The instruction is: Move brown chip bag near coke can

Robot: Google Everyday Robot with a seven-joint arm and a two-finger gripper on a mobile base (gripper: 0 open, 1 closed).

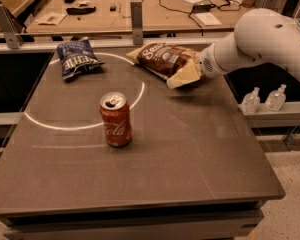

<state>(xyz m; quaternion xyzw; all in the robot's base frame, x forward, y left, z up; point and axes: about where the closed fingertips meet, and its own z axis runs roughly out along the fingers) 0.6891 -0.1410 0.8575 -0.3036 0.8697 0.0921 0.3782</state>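
The brown chip bag (165,59) rests tilted on the far right part of the table, its pale yellow right end raised over a shadow. My gripper (194,72) comes in from the right on the white arm and is closing on that right end; the bag mostly covers its fingers. The red coke can (115,119) stands upright near the table's middle, below and left of the bag, well apart from it.
A dark blue chip bag (76,58) lies at the far left of the dark table (190,164). A white circle line is marked on the top. Two small clear bottles (262,100) stand on a ledge right of the table. A cluttered bench runs behind.
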